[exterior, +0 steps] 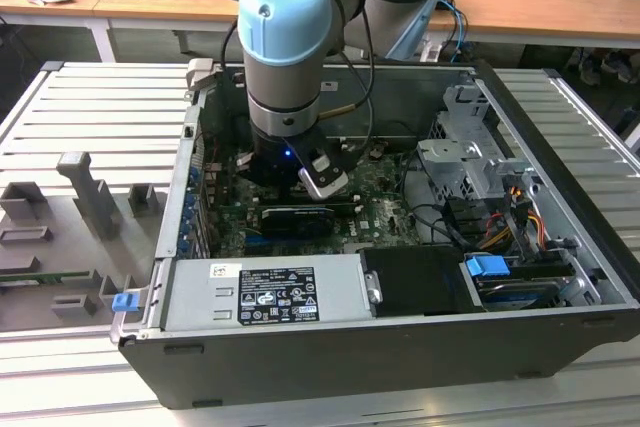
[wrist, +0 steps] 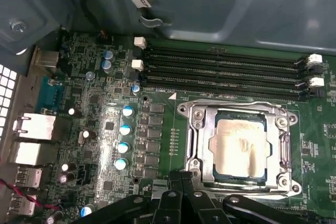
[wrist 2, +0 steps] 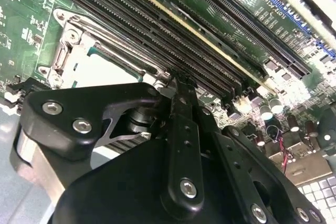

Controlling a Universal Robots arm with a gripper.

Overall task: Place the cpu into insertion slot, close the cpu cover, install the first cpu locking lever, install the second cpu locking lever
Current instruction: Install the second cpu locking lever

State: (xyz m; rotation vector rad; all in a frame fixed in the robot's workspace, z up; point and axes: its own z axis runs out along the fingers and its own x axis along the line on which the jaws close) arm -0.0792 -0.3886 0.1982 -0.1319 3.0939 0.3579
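Observation:
The cpu [wrist: 240,148], a pale silvery square, lies flat in the insertion slot [wrist: 287,184] on the green board. The cpu cover [wrist: 202,129], a metal frame with a cut-out centre, is down over it, and the cpu shows through the opening. In the second wrist view the cpu [wrist 2: 113,69] and cover [wrist 2: 71,40] sit just beyond the black finger links. My gripper [wrist: 181,178] is shut with nothing held, its tips at the socket's edge near one corner. In the second wrist view the gripper [wrist 2: 176,74] points at the strip between socket and memory slots. I cannot tell how the locking levers stand.
Long black memory slots [wrist: 226,69] run beside the socket. Capacitors [wrist: 126,129] and rear ports [wrist: 37,129] stand on its other side. The arm [exterior: 290,37] reaches down into the open case between the power supply [exterior: 265,292], a black card [exterior: 300,219] and the drive cage [exterior: 470,157].

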